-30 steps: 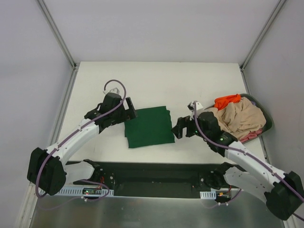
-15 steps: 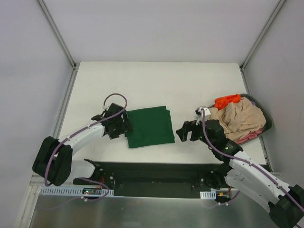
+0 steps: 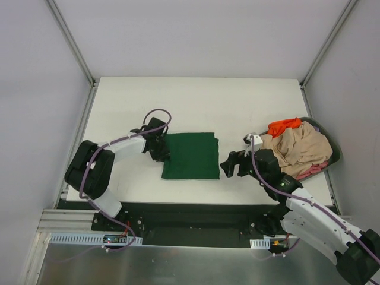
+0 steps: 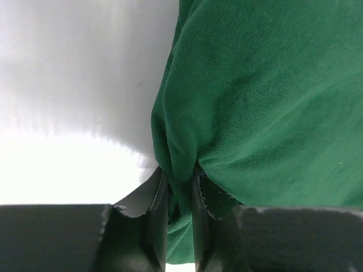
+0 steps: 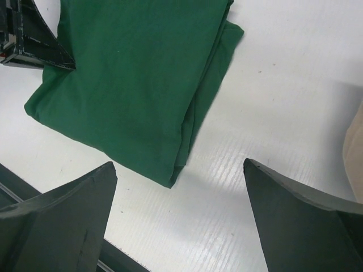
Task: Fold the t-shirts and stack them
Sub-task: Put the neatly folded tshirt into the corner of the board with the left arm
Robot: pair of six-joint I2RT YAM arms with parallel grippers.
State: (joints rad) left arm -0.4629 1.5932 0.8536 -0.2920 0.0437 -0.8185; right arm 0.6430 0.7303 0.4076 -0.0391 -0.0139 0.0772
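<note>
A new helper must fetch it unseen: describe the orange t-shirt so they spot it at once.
At the right edge of the white table sits a dark round basket heaped with clothes. The orange t-shirt is bunched at the heap's far side, against the big beige t-shirt. It is the only bright orange cloth there.

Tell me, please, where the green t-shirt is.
In the top view, the green t-shirt lies folded mid-table, between the left hand pinching its edge and the right hand.

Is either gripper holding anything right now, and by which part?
The left gripper pinches the folded dark green t-shirt by a bunch of cloth at its left edge. The right gripper is open, holding nothing.
</note>
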